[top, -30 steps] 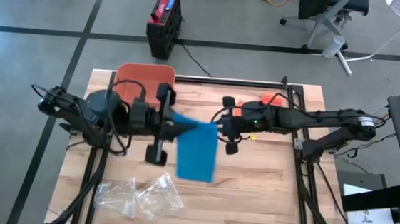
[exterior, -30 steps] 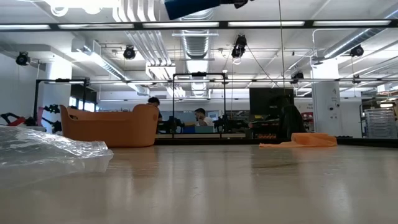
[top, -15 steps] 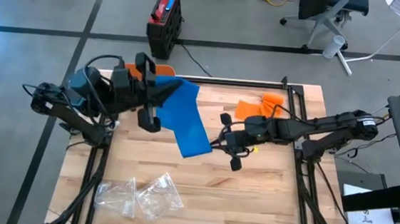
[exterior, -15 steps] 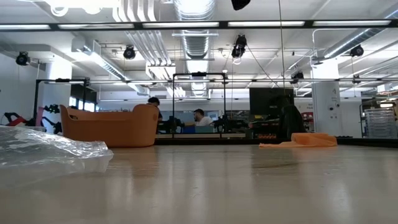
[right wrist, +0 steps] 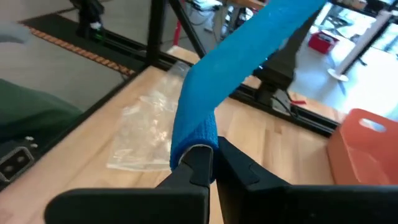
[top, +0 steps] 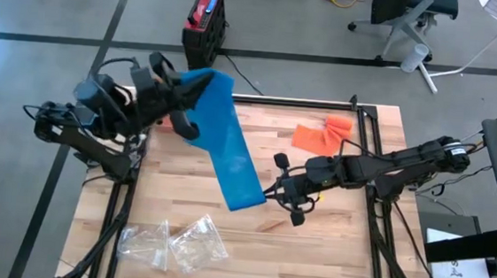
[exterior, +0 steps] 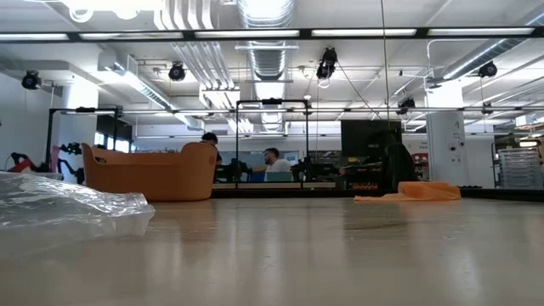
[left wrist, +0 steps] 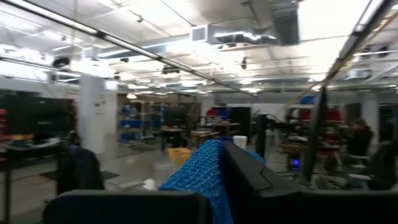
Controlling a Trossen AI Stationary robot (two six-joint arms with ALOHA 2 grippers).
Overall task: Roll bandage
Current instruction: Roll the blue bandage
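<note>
Both claws stay clamped on the bandage (top: 230, 151): left claw (top: 201, 80) has risen higher, right claw (top: 268, 194) has dropped lower, stretching it between.

Dark jointed arms — looping black cables

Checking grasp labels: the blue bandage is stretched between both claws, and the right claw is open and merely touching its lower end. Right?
Not quite. The right claw is shut on the blue bandage, pinching its lower end, as the right wrist view shows. The rest holds: the bandage stretches up to the left claw.
</note>
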